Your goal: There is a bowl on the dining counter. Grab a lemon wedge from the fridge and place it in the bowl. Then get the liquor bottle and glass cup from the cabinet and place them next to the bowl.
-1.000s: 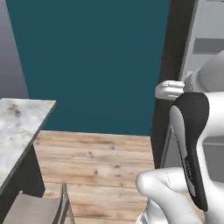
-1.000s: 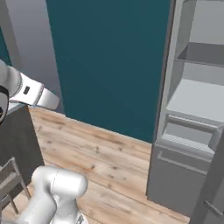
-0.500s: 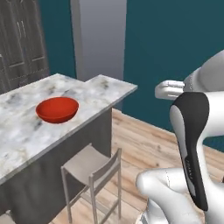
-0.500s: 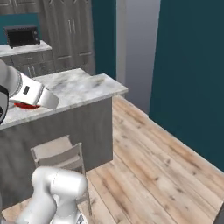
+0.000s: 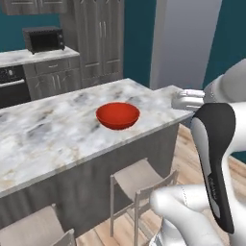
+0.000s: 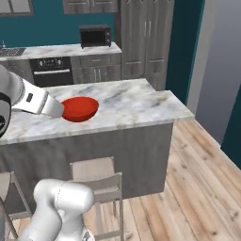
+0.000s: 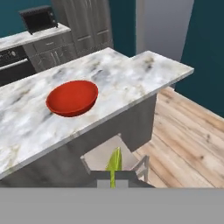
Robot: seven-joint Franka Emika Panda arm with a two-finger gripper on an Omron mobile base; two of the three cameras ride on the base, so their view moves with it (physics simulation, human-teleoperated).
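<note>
Kitchen background behind the island

A black microwave (image 5: pixel 43 39) sits on the far marble worktop (image 6: pixel 61 51), to the right of a dark oven (image 6: pixel 50 71) set in grey drawers. Tall grey wood-grain cupboards (image 5: pixel 101 38) stand to their right against a teal wall (image 6: pixel 187 42). Pale stools (image 5: pixel 141 185) stand on the light plank floor (image 6: pixel 197 188).

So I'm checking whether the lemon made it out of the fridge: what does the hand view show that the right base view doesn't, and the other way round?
Hand view alone: a yellow-green lemon wedge pinched at the gripper, fingers shut on it, above a stool.
Right base view alone: the robot's white arm reaching in front of the bowl, and the tall grey cupboards in full.
Both: the red bowl, with nothing in it, on the marble dining counter, the microwave behind, and the wooden floor.
</note>
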